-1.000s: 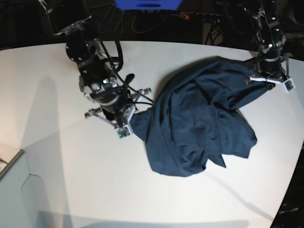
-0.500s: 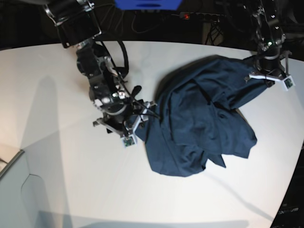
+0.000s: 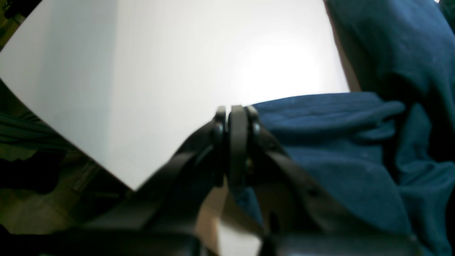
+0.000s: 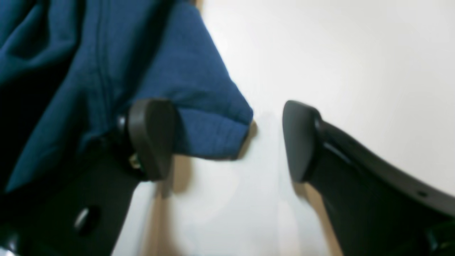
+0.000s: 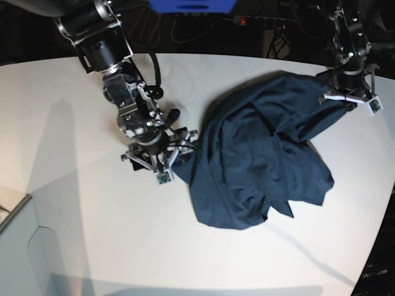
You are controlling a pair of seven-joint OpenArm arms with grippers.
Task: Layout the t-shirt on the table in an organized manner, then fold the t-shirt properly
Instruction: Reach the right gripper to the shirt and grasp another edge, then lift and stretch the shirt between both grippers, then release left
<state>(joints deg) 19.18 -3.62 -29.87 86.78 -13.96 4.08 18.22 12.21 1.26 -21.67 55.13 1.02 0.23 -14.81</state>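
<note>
The t-shirt point(image 5: 262, 163) lies as a rumpled heap on the counter point(image 5: 74, 203), not yet spread out. The right hand point(image 4: 227, 140) stands released, its jaws wide apart. A hemmed corner of the cloth, probably a sleeve end, lies between them, touching the inner face of one finger point(image 4: 151, 137) and well short of the other, with bare counter showing under the rest of the gap. Seen from the base view, this right hand point(image 5: 162, 161) sits at one edge of the heap, and the bulk of the shirt stretches away from it toward the other arm.

The left hand point(image 3: 233, 142) is clenched. The cloth runs right up to its tips and drapes from them, so it seems to be pinching the opposite edge. In the base view the left hand point(image 5: 347, 92) is at the far end of the heap.

The shirt's long line thus runs from hand to hand. The loose corner is nearest the right hand, which I judge must close on it before the two can draw the cloth flat.
</note>
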